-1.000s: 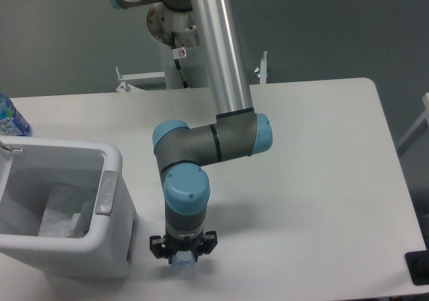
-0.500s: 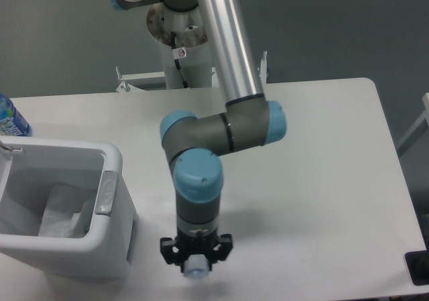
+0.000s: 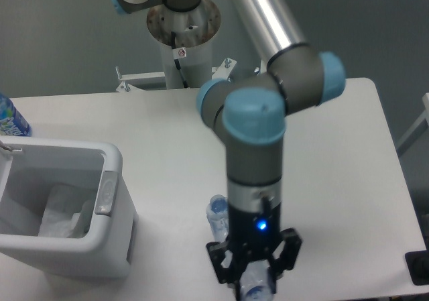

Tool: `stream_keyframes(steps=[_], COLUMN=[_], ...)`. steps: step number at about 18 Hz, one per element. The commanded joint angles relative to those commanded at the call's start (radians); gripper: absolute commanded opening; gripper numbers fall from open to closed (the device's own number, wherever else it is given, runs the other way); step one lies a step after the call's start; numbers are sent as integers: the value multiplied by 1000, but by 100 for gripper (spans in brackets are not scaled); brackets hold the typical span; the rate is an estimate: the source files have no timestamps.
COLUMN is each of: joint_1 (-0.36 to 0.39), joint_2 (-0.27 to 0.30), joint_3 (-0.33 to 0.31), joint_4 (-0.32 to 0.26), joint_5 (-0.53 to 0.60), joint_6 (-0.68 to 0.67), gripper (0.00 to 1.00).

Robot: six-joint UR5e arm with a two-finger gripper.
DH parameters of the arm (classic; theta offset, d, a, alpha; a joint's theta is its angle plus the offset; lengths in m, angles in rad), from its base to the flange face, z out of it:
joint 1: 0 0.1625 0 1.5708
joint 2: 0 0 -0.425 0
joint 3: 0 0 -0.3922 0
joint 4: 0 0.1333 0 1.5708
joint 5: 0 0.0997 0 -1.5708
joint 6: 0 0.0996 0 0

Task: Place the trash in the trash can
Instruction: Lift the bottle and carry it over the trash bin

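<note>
The trash can (image 3: 111, 159), a white bin with a grey tab on its right rim, stands at the table's front left. A crumpled clear-white wrapper (image 3: 62, 215) lies inside it. My gripper (image 3: 255, 282) hangs near the front edge, to the right of the can and well apart from it. It is shut on the slim clear bottle (image 3: 216, 215). The bottle's pale blue capped end sticks out to the upper left of the wrist, and its other end shows between the fingers at the bottom. The wrist hides the bottle's middle.
A blue-labelled bottle (image 3: 9, 118) stands at the far left edge behind the can. The arm's base column (image 3: 184, 39) rises behind the table's back edge. A black object (image 3: 418, 267) sits at the front right corner.
The arm has swung right and risen toward the camera, so the gripper looks larger. The bottle has come up with it, and its capped end now shows beside the wrist.
</note>
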Motion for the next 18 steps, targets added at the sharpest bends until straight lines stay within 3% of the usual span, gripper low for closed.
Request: stream_keyframes(steps=[6,13,18], joint_1=[-23,-127,-254], joint_2=[83,157,155], joint_3=[-11,-29,-52], joint_4=[0,0,0], joint_5=[-20,-20,-20], joint_6=[-100,-242,-253], gripper=[60,60,60])
